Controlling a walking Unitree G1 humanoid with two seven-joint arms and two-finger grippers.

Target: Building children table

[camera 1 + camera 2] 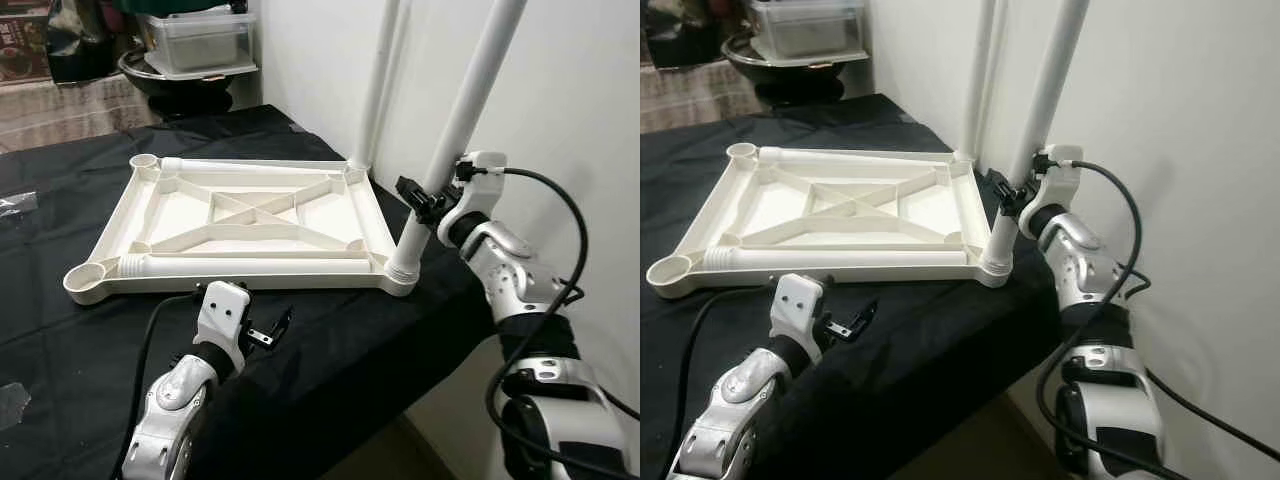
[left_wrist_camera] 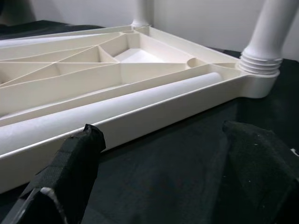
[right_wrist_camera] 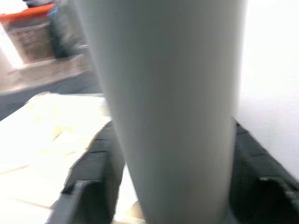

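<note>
The cream plastic table top (image 1: 250,215) lies upside down on a black cloth. Two white legs stand upright in its right corners: the near leg (image 1: 462,125) and the far leg (image 1: 378,80). One loose leg (image 1: 250,263) lies along the near rim, another (image 1: 255,163) along the far rim. The left corner sockets (image 1: 85,276) hold nothing. My right gripper (image 1: 428,200) is shut on the near leg, low on its shaft; the leg (image 3: 168,116) sits between the black fingers (image 3: 91,182). My left gripper (image 1: 270,330) stands open over the cloth just in front of the near rim (image 2: 140,123).
A white wall runs close along the right side. The black-covered surface ends just right of the near leg. A clear plastic box (image 1: 200,40) on a dark round stand sits at the back. Crumpled clear wrap (image 1: 15,200) lies at the far left.
</note>
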